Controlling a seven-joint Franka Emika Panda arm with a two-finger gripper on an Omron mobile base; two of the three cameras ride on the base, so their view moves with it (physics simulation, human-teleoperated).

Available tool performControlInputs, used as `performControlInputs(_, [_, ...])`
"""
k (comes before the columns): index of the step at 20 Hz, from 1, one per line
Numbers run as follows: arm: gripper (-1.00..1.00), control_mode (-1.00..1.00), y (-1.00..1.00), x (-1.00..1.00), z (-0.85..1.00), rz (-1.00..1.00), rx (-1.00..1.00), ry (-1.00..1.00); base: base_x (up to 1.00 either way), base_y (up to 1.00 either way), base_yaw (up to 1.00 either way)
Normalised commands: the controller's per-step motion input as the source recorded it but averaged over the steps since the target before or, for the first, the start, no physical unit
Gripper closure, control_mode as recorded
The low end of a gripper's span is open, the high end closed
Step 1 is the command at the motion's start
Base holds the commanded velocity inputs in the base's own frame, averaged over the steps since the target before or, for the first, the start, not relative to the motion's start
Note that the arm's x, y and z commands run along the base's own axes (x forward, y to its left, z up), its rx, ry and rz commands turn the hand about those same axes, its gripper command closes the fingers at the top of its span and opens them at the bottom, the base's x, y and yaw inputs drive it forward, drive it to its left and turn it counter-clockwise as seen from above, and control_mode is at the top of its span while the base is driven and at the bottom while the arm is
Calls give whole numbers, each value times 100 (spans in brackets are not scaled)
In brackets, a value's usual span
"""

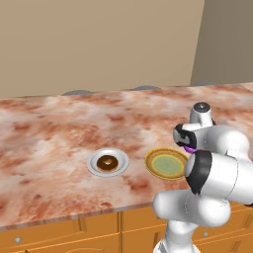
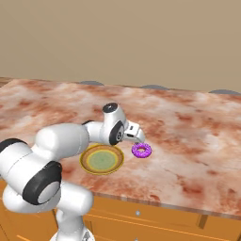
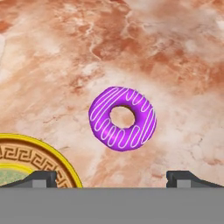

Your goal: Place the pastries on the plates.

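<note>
1. You're halfway home: the chocolate-brown glazed ring doughnut (image 1: 106, 162) already sits in the middle of the plain white-grey round plate (image 1: 93, 166), off to the left of the gold-rimmed plate as the left base view shows it. That pair looks done.

2. The step in hand is the second pastry. Your two-finger gripper (image 3: 111, 176) hangs above the marbled pink-brown stone counter (image 2: 197, 132) with its fingers spread wide and nothing between them, looking down at the purple-frosted ring doughnut (image 3: 122, 118).

3. That doughnut lies flat on the bare counter, just beside the round plate with the golden-yellow rim and pale green centre (image 2: 101, 159), clear of its rim, on its right side in the right base view.

4. Look at it up close: a glossy purple ring, thin pale icing lines across the top, open hole in the centre, sitting level.

5. Next move, as I judge it: come straight down so the fingers straddle the ring, close, lift, then shift a short way over onto the gold-rimmed plate. Its green centre is bare and waiting.
</note>
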Motion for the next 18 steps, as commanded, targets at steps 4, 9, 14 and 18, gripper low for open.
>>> performControlInputs(4, [-100, -100, 0, 0, -10, 0, 0, 0, 0, 0, 0])
performControlInputs(9, [-100, -100, 0, 1, -16, 0, 0, 0, 0, 0, 0])
performControlInputs(14, [-100, -100, -9, 5, -14, 0, 0, 0, 0, 0, 0])
performControlInputs(18, [-100, -100, -10, 18, -20, 0, 0, 0, 0, 0, 0])
